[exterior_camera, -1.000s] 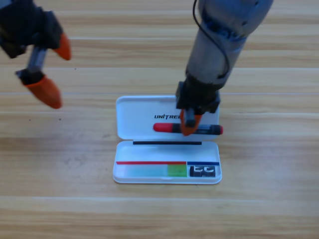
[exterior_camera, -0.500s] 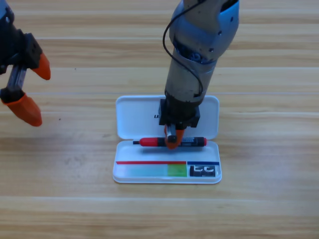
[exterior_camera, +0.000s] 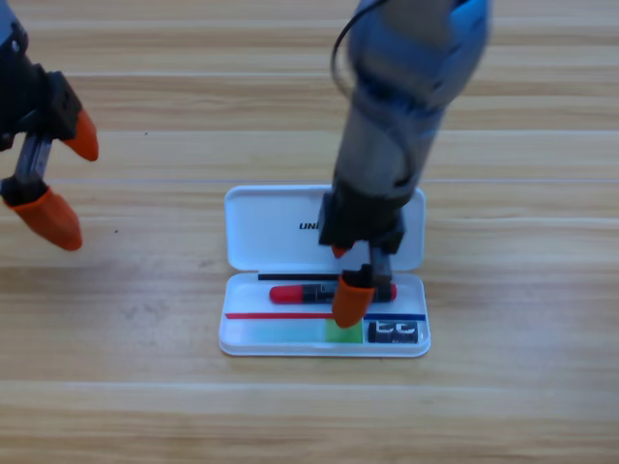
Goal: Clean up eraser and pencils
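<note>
Matt, grained wooden table [exterior_camera: 145, 387]; smooth, glossy white plastic case [exterior_camera: 266, 227]; smooth red pencil [exterior_camera: 300, 293].

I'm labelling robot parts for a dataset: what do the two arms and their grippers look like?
Both grippers, left and right, have black bodies and two rounded orange jaws each. The right arm is a thick grey cylinder with blue near the top and a thin black cable looped alongside. No markings are visible on the arms.

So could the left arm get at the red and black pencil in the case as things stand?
Probably not cleanly. The right gripper stands directly over the red and black pencil in the white case, covering its right part. The left gripper waits open at the left edge, and only the pencil's left end is free.
</note>
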You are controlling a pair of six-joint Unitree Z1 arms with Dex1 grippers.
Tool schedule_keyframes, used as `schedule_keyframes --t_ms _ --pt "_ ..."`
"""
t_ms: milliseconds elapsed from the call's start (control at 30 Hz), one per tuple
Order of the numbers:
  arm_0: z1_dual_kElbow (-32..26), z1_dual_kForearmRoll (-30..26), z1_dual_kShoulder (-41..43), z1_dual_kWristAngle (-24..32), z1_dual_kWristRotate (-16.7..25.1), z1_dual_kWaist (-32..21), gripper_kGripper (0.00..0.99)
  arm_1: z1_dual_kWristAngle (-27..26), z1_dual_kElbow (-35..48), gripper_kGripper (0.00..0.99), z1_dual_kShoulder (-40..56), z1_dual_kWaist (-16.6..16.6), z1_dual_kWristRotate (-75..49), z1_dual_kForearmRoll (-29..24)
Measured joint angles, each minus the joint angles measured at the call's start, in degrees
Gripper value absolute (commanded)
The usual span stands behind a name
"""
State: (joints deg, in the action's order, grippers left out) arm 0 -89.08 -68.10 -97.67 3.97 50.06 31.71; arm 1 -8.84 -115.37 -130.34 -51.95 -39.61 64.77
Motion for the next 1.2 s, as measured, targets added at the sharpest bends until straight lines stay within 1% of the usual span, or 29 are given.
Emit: schedule_keyframes --t_ms 100,133,200,233,267,333,433,467,500,567,667,700,800,867,1000,1200 --pt "-0.74 0.79 -0.01 0.35 0.00 -0.41 0.977 -5.15 3.69 0.962 8.67 -0.18 0.86 -0.11" --pt "-1.66 0.84 -0.07 0.55 0.00 -0.71 0.950 -6.37 5.74 0.963 12.16 -0.23 1.47 -0.99" --pt "-5.19 1.14 -0.66 1.11 0.27 -1.74 0.868 -8.39 12.96 0.969 20.41 -0.33 2.81 -5.64" --pt "-7.19 1.97 -1.18 1.51 0.55 -2.29 0.805 -9.11 17.03 0.973 25.11 -0.33 3.68 -8.63" --pt "-8.88 2.95 -1.82 2.14 0.79 -2.81 0.729 -10.22 20.51 0.974 28.98 -0.29 4.85 -11.49" --pt "-12.98 4.08 -4.14 3.80 0.96 -3.98 0.540 -11.72 25.86 0.976 35.31 -0.23 6.62 -16.38" --pt "-19.43 4.88 -10.35 7.26 1.43 -5.72 0.166 -13.24 32.31 0.980 43.23 -0.04 8.40 -22.22" --pt "-21.51 4.90 -12.65 8.65 2.05 -6.19 0.060 -13.26 34.09 0.985 44.87 -0.01 8.91 -23.40" --pt "-23.11 4.93 -14.91 10.17 2.74 -6.73 0.000 -13.27 35.20 0.986 46.34 0.03 9.31 -24.20" --pt "-25.55 5.01 -19.22 13.20 3.71 -7.61 0.000 -13.27 37.12 0.988 48.41 0.12 9.66 -25.13" --pt "-26.36 6.28 -24.08 17.74 3.79 -8.65 0.000 -13.34 40.27 0.989 50.41 0.20 9.97 -26.02" --pt "-26.32 6.83 -25.36 18.49 3.79 -8.87 0.000 -13.40 41.33 0.989 50.84 0.21 10.09 -26.44" --pt "-24.05 11.93 -27.78 22.17 3.79 -9.77 0.000 -13.65 43.23 0.989 51.93 0.25 10.50 -26.73" --pt "-22.43 13.66 -29.28 25.44 3.79 -10.25 0.000 -14.32 43.75 0.989 52.49 0.28 10.77 -26.73" --pt "-22.11 13.90 -34.01 32.00 3.99 -11.05 0.000 -15.57 44.10 0.989 52.87 0.28 10.95 -26.73" --pt "-22.12 13.41 -40.69 36.38 4.54 -12.13 0.000 -15.77 44.71 0.989 53.02 0.28 11.08 -27.24"
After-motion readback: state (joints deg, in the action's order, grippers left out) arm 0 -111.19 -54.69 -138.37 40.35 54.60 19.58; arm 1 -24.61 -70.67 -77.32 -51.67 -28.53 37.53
